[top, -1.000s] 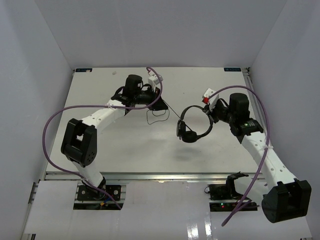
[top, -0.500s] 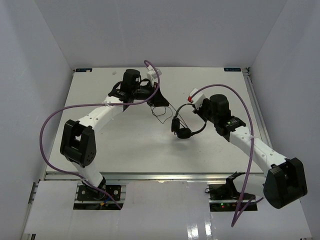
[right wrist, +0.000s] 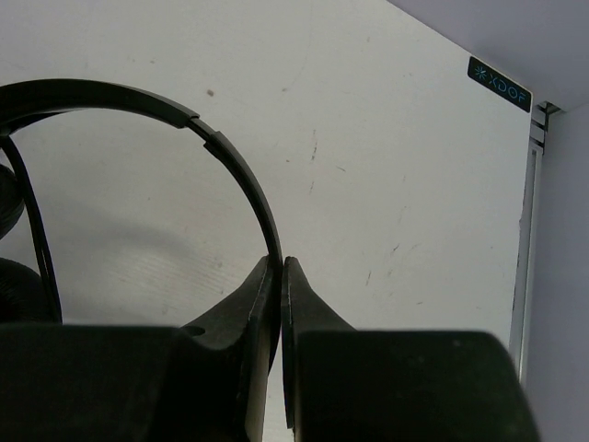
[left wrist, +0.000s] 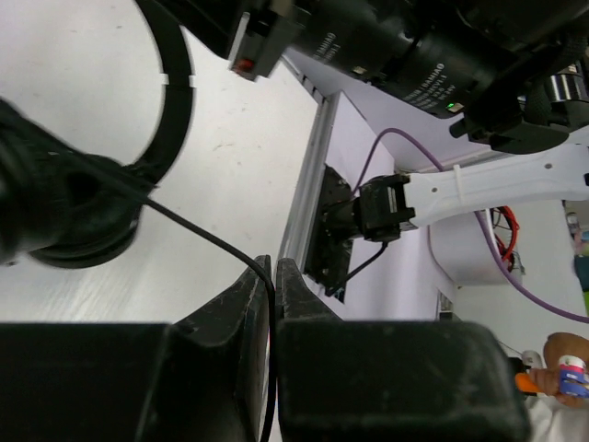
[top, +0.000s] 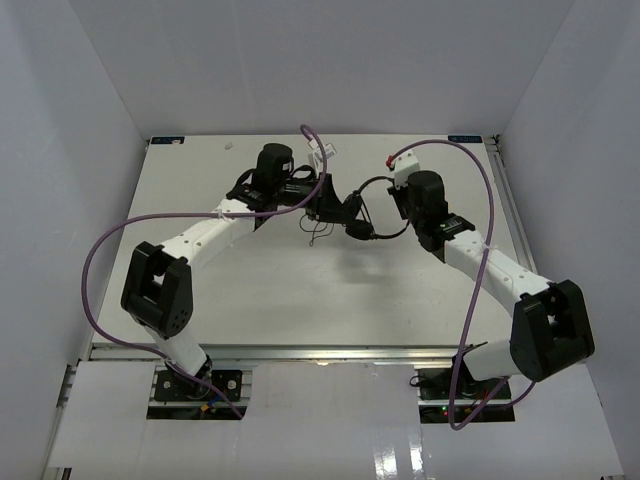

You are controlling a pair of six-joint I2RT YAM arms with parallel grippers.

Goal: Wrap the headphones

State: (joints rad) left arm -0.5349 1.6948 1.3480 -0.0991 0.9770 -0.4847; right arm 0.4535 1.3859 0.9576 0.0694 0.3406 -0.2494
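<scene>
**A:** Where are they?

**B:** The small black over-ear headphones [top: 357,229] hang between the two grippers over the far middle of the white table [top: 250,290]. Their soft shadow lies on the surface a little nearer the arm bases.

**A:** Who has hold of what?

**B:** The right gripper [right wrist: 280,267] has its fingers pressed together on the thin black headband [right wrist: 210,140], near the middle of the arc. The left gripper [left wrist: 274,269] has its fingers drawn almost together. The thin black cord [left wrist: 198,238] runs from a round padded earcup [left wrist: 64,198] into the narrow slit between them and on down through it.

**A:** Anything crowding the spot?

**B:** The wrists sit very close to each other. In the left wrist view the right arm's black wrist housing [left wrist: 396,46] fills the top of the picture, just above the earcup. From above, a slack bit of cord dangles in a small loop under the left gripper.

**A:** And the arm cables?

**B:** There are two thick purple cables. One [top: 86,280] sweeps wide of the left arm and curls back past its wrist, close to the grip. The other [top: 492,200] arches over the right arm.

**A:** What else is around?

**B:** Plain white walls [top: 60,150] stand on three sides. A metal rail [top: 300,350] runs along the near edge, and a small dark label reading XDOF [right wrist: 497,83] sits at a far corner of the table.
</scene>
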